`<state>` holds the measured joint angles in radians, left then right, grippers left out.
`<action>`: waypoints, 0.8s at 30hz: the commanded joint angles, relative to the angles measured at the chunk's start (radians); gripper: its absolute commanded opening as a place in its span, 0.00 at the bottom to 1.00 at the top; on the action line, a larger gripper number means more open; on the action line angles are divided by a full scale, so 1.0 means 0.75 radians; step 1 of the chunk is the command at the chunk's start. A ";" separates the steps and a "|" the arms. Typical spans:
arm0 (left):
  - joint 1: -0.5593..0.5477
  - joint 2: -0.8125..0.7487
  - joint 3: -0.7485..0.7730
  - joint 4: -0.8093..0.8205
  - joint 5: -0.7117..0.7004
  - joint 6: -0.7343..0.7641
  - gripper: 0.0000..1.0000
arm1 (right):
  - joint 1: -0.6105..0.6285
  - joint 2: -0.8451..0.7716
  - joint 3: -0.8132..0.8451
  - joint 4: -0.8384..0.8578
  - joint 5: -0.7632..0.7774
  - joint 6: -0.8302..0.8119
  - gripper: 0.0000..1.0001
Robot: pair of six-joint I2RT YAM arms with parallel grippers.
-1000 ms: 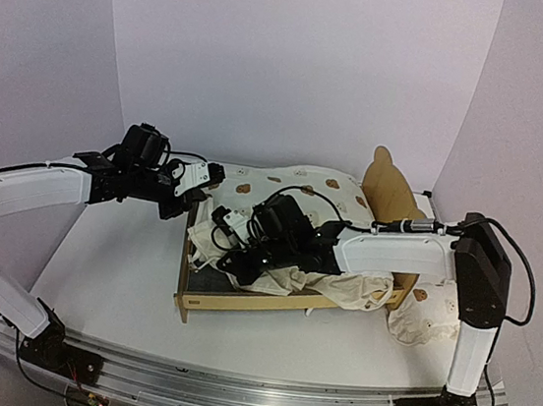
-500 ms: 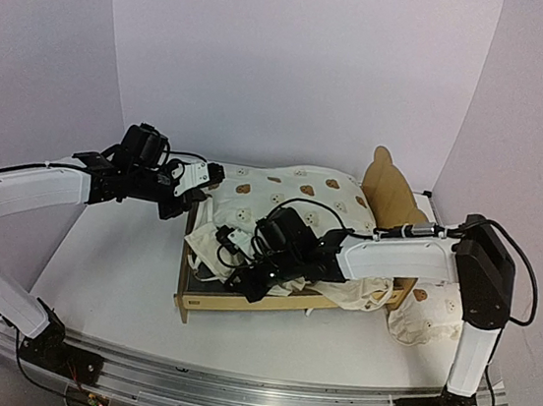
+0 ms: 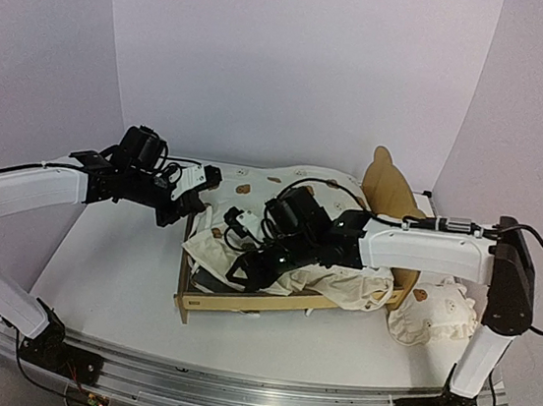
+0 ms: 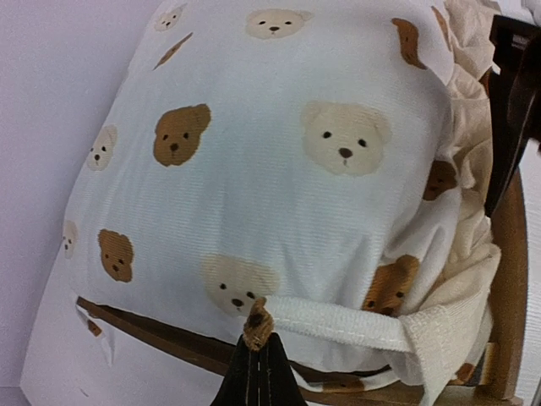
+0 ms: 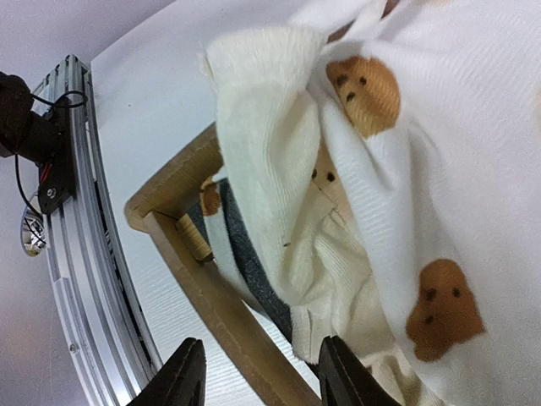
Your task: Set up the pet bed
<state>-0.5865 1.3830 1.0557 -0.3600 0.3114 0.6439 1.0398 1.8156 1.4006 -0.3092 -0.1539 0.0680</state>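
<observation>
The pet bed (image 3: 244, 303) stands mid-table, its bear-eared headboard (image 3: 389, 190) to the right. A cream bear-print cushion (image 3: 345, 287) lies rumpled across it, covering most of the dark slats (image 5: 243, 250). My left gripper (image 3: 207, 177) hangs at the bed's far left corner. In the left wrist view it (image 4: 258, 348) is shut on the brown end of the cushion's tie (image 4: 338, 326). My right gripper (image 3: 241, 271) hovers over the front left of the bed. In the right wrist view it (image 5: 264, 385) is open above the front rail (image 5: 221, 309), holding nothing.
A small ruffled bear-print pillow (image 3: 433, 317) lies on the table right of the bed, by the right arm's upright link. The aluminium base rail (image 3: 247, 398) runs along the near edge. Walls close in on both sides and behind.
My right gripper has opened and let go of the cushion, after carrying its corner toward the bed's front left. The right elbow has swung right. The left gripper stays shut on the tie.
</observation>
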 commanded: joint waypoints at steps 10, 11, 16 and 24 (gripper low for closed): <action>-0.016 -0.033 0.054 -0.154 0.223 -0.212 0.00 | 0.335 -0.371 -0.625 0.396 0.422 0.023 0.47; -0.016 -0.031 0.056 -0.152 0.226 -0.216 0.00 | 0.349 -0.364 -0.716 0.533 0.448 0.034 0.47; -0.016 -0.021 0.071 -0.144 0.211 -0.222 0.00 | 0.360 -0.210 -0.879 0.971 0.624 0.009 0.46; -0.016 -0.011 0.092 -0.146 0.217 -0.226 0.00 | 0.359 0.076 -0.919 1.375 0.949 -0.039 0.49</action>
<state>-0.5949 1.3796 1.0750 -0.4731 0.4537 0.4912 1.3102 1.8033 0.7022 0.4847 0.3914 0.0683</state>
